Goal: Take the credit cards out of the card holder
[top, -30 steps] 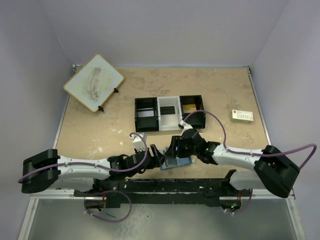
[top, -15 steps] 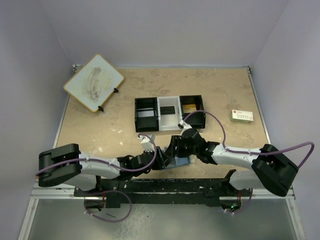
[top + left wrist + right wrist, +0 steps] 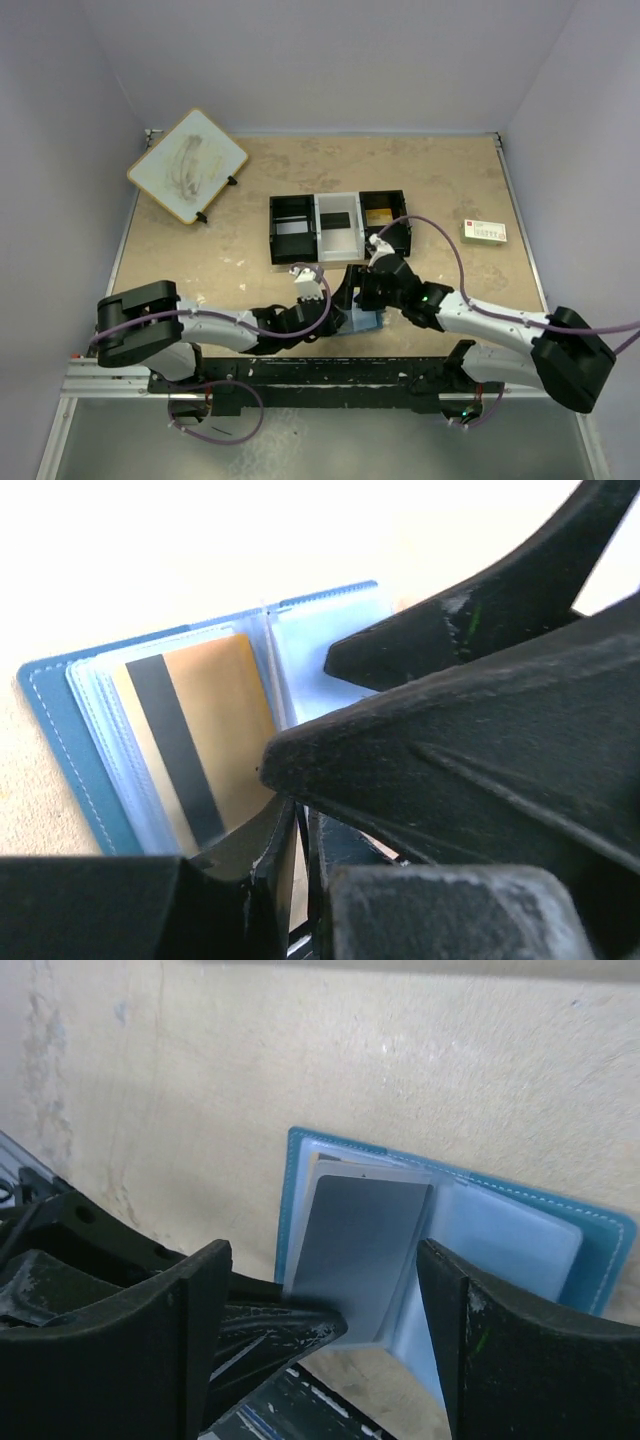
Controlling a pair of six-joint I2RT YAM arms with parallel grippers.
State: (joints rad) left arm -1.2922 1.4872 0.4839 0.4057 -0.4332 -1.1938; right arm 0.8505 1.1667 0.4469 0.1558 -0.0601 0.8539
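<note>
Blue fold-over card holder (image 3: 368, 322): laid open on the beige stone-look worktop (image 3: 200, 260), lower centre of the top view, below the black-and-white three-compartment tray (image 3: 338, 228).
Gold plastic card with black stripe (image 3: 215, 710): seen on the holder's left page, centre-left of the left wrist view.
Left tool (image 3: 290, 802): fingers brought together, nothing gripped, next to that card's lower edge.
Right tool (image 3: 322, 1255): fingers held wide apart, nothing gripped.
</note>
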